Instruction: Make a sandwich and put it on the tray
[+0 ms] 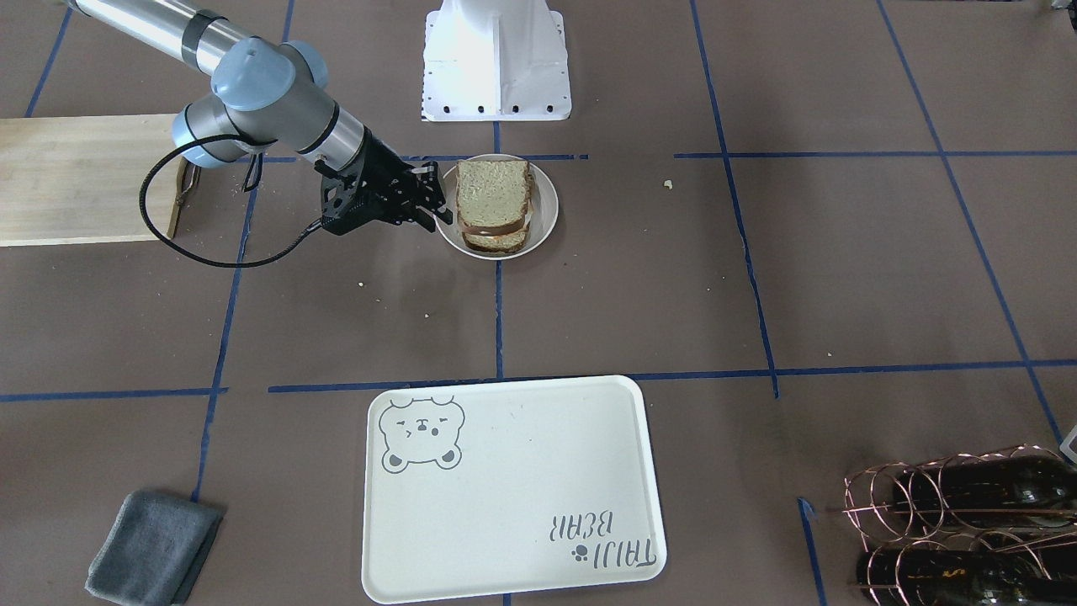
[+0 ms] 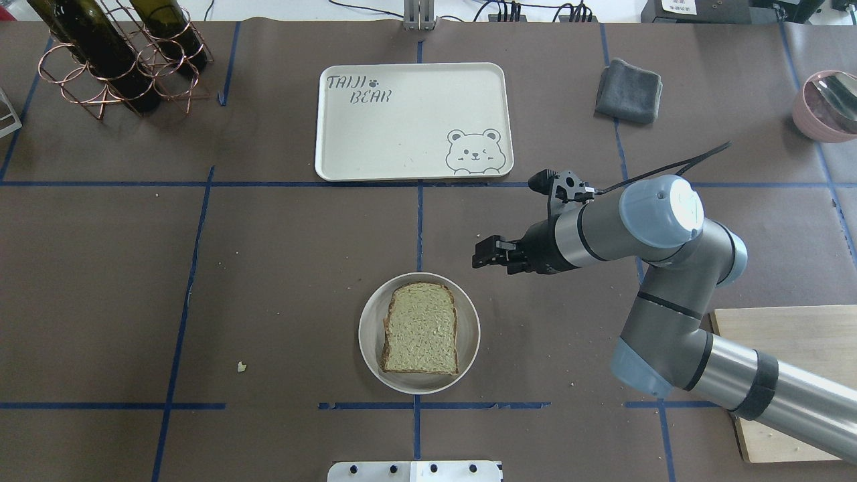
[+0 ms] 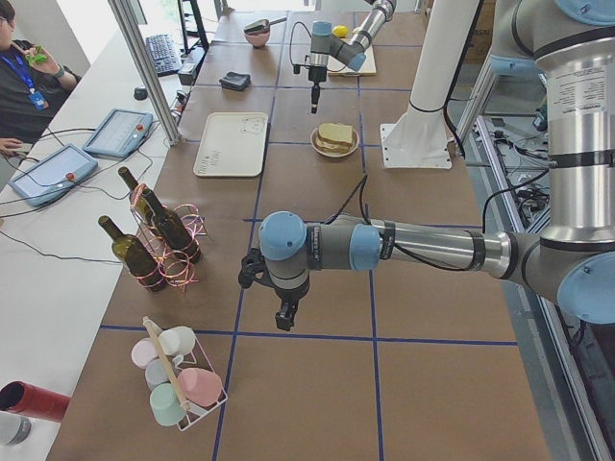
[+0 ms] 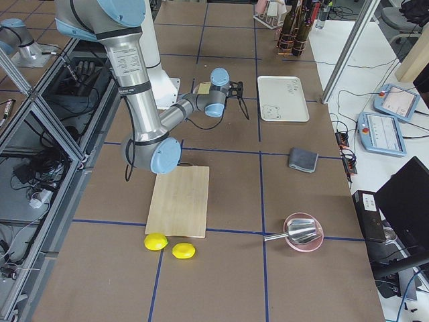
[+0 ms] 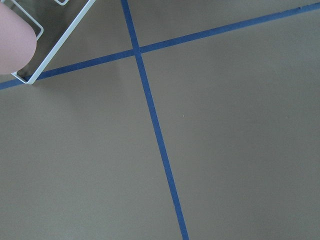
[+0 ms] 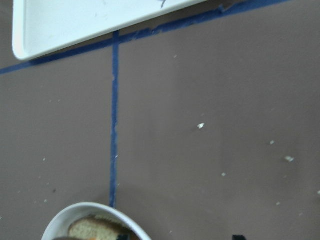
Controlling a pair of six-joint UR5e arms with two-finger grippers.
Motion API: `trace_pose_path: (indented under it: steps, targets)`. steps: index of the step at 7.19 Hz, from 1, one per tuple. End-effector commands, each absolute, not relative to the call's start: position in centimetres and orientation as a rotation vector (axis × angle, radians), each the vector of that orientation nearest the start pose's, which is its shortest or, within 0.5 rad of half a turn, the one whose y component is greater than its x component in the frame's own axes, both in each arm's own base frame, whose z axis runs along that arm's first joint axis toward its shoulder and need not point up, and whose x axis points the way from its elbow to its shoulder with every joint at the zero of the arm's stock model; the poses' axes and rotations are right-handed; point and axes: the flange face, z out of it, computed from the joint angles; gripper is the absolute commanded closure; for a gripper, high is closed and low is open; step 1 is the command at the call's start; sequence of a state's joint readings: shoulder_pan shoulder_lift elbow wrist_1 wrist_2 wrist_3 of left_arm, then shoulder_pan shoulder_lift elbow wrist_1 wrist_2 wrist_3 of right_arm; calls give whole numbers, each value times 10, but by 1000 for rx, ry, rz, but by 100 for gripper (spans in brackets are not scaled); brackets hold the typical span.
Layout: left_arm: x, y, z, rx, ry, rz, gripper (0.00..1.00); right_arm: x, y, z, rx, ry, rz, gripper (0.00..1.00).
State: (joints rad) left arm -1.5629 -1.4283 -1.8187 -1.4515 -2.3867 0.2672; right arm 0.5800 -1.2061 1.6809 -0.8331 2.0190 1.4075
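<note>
**Sandwich just beside the right arm's open fingers, tray straight beyond**

Front-facing view: the sandwich (image 1: pixel 495 206), its slices stacked, sits on a small round plate (image 1: pixel 549 210). The right gripper (image 1: pixel 429 200) hangs at its 9 o'clock, jaws spread and holding nothing, fingertips about at the plate's edge. The tray (image 1: pixel 505 497) lies well apart at the plate's 6 o'clock, and the sandwich is not yet on it.

Overhead view: from the right gripper the sandwich lies at about 7 o'clock. The bread's longer side runs 12 to 6, in line with the tray at 12 o'clock.

Exterior left view: the far arm's fingers point down at a slant and look to be above plate level. The left gripper (image 3: pixel 285 317), on the near arm, is far down the table from the plate, and I cannot tell whether it is open or closed.

Right wrist view: the plate's rim peeks in at 7 o'clock and a tray corner at 11 o'clock.

To my eye the right arm would next move away from the plate, leaving the sandwich on it
</note>
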Motion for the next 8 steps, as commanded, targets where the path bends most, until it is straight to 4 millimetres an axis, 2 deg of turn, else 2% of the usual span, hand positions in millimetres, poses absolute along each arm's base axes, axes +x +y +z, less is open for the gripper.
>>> trace_pose_path:
  steps: [1, 3, 4, 5, 6, 7, 8]
  targets:
    - [-57, -432, 605, 109, 802, 262, 0, -434, -459, 336, 107, -1104, 83, 0]
    - [-56, -437, 572, 172, 797, 284, 0, -377, -509, 361, 133, -963, -15, 0]
    - [-57, -437, 569, 177, 804, 286, 0, -334, -532, 388, 133, -883, -76, 0]
    - [-56, -446, 561, 209, 802, 301, 0, -295, -538, 423, 159, -822, -166, 0]
    - [-56, -504, 516, 395, 764, 375, 0, -246, -538, 462, 190, -773, -223, 0]
    - [-57, -508, 504, 430, 767, 387, 0, -187, -536, 502, 191, -766, -270, 0]
    - [-53, -511, 499, 449, 767, 406, 0, -121, -526, 544, 208, -759, -323, 0]
